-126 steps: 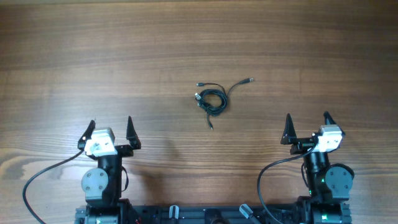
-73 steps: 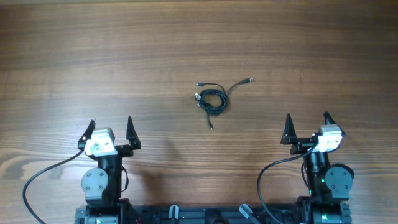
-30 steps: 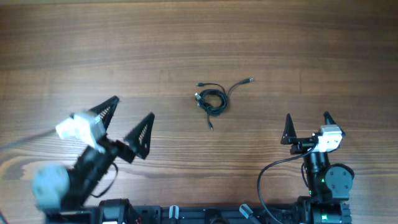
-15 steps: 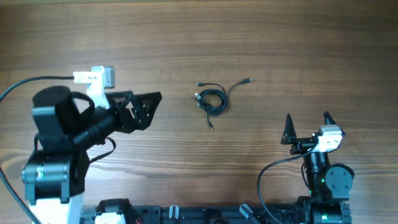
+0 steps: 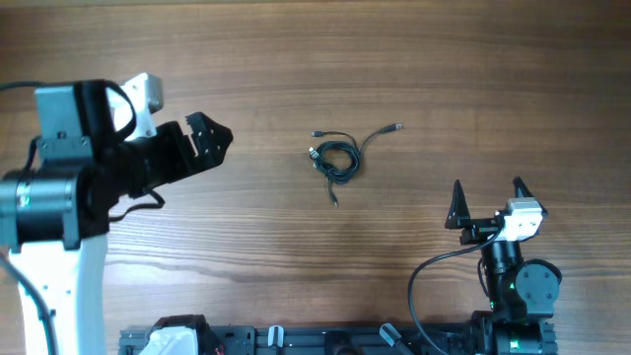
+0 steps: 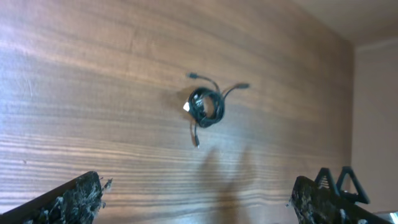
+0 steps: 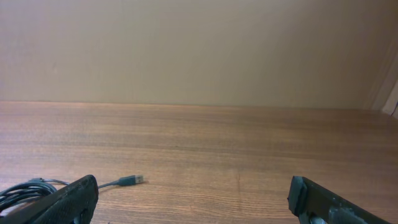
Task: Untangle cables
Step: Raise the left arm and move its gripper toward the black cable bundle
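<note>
Overhead: thin black cables [image 5: 333, 158], loosely coiled

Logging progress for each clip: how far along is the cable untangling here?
Done: nothing; the cables lie in one coiled knot on the table, untouched. In hand: the left gripper hangs aimed at the knot, apart from it, jaws open; the right gripper sits near its base, open. Left: all grasping and separating.

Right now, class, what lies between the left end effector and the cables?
Only bare table, seen overhead, separates the left end effector from the cables.
</note>
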You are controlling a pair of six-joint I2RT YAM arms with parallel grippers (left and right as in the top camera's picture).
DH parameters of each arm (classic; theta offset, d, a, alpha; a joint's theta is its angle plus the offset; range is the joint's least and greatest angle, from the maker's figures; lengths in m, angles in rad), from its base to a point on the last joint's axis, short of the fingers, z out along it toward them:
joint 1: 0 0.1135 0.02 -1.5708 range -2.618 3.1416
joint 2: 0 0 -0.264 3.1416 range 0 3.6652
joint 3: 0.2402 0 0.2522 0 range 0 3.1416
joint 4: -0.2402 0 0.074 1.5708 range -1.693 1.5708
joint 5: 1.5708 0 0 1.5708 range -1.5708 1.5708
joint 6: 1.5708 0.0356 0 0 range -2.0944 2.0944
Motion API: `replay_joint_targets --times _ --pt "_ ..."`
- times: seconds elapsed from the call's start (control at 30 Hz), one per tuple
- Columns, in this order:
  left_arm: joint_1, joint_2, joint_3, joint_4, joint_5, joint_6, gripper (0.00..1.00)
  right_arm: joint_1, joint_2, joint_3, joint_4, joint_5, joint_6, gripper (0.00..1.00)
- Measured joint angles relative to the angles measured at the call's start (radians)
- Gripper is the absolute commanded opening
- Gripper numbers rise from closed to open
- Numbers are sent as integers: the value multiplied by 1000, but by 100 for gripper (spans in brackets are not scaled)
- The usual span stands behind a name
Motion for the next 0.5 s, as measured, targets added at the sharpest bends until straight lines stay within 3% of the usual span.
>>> replay_joint_targets --times 0.27,0.5 --pt "-110 132 14 -91 -21 -9 100 0 0 0 0 0 0 100" --pt "-199 372 176 -221 -172 -25 99 0 0 0 0 0 0 100"
